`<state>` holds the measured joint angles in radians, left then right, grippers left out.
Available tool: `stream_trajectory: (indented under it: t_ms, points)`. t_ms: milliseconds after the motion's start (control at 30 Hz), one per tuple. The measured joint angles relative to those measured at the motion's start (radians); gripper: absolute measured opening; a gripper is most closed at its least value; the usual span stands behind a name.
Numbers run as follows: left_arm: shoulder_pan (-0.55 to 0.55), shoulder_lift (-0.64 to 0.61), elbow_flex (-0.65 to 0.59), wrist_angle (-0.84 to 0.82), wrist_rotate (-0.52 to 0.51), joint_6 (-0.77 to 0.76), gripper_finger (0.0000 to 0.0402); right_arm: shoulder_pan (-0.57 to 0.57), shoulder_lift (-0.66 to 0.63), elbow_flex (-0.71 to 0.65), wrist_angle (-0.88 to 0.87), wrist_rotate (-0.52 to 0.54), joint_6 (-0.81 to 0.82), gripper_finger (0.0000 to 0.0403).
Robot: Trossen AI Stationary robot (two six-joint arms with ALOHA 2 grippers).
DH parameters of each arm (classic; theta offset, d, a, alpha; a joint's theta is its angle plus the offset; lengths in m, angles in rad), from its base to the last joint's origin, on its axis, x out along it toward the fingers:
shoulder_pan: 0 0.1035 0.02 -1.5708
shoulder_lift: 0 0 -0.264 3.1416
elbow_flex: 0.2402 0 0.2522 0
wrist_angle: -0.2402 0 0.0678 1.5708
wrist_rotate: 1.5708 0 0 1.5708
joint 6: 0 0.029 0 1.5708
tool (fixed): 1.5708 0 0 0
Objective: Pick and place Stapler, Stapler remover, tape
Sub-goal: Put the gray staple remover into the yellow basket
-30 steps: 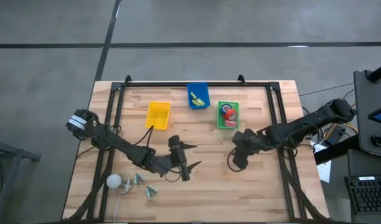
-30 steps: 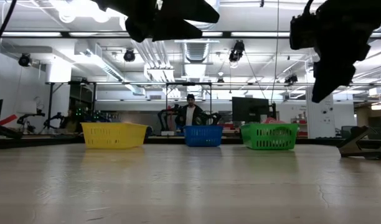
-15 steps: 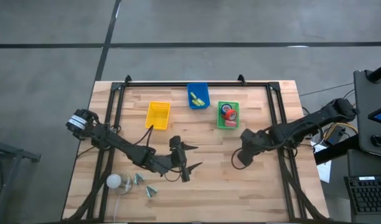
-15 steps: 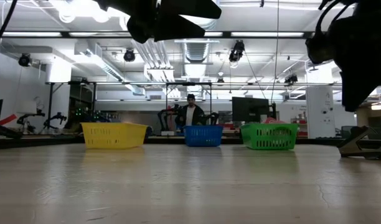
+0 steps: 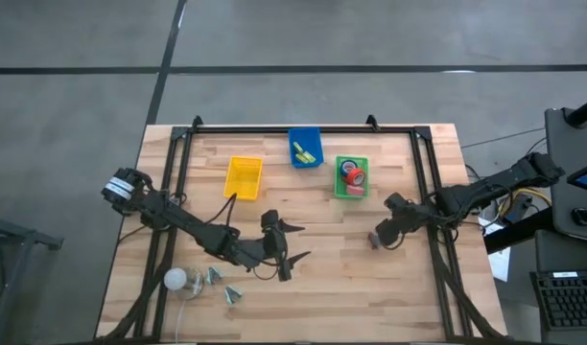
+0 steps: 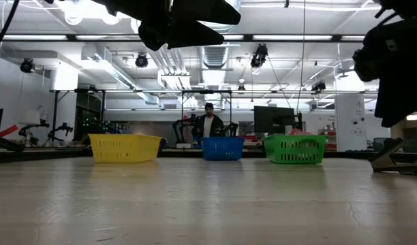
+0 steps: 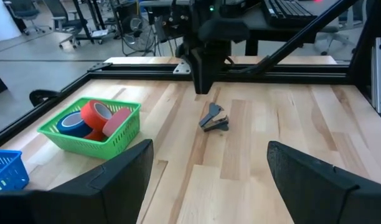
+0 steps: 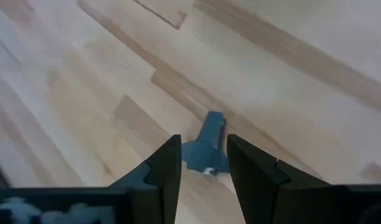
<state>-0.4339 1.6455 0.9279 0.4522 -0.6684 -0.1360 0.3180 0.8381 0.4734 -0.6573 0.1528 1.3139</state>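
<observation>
A small dark staple remover [image 7: 213, 118] lies on the bare wood near the table's right side [image 5: 373, 240]. It also shows at the low view's right edge [image 6: 396, 156]. My right gripper [image 8: 203, 171] hangs open just above it, one finger on either side, touching nothing. The right gripper shows in the high view [image 5: 387, 232] too. The tape rolls [image 7: 94, 115], red and blue, lie in the green tray [image 5: 351, 192]. My left gripper [image 5: 301, 241] waits open above the table's middle. No stapler can be made out.
A yellow tray [image 5: 244, 177] and a blue tray [image 5: 306, 147] holding a yellow-green thing stand by the green tray toward the far edge. A white round thing [image 5: 176, 279] and small pale bits [image 5: 233, 293] lie near the near-left corner. Bare wood spreads between the arms.
My right gripper has moved toward the table's right edge and now stands over the staple remover, which has stayed where it lay. The left arm has kept still.
</observation>
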Motion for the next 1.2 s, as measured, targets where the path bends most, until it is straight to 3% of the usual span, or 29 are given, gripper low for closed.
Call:
stream_trajectory:
  t_ms: [433,667,900,1200]
  points:
    - [0.0,0.0,0.0,-0.007,0.0,0.001,0.0316,0.0,-0.188,-0.197,0.137,-0.036,0.16,0.0123]
    - [0.0,0.0,0.0,-0.019,0.0,-0.003,0.0316,0.001,-0.196,-0.267,0.253,-0.094,0.211,0.0123]
    - [0.0,0.0,0.0,-0.02,-0.001,-0.015,0.0316,0.001,-0.195,-0.278,0.254,-0.093,0.213,0.0121]
    - [-0.001,0.0,0.0,-0.027,-0.001,-0.017,0.0316,0.001,-0.195,-0.278,0.257,-0.096,0.19,0.008]
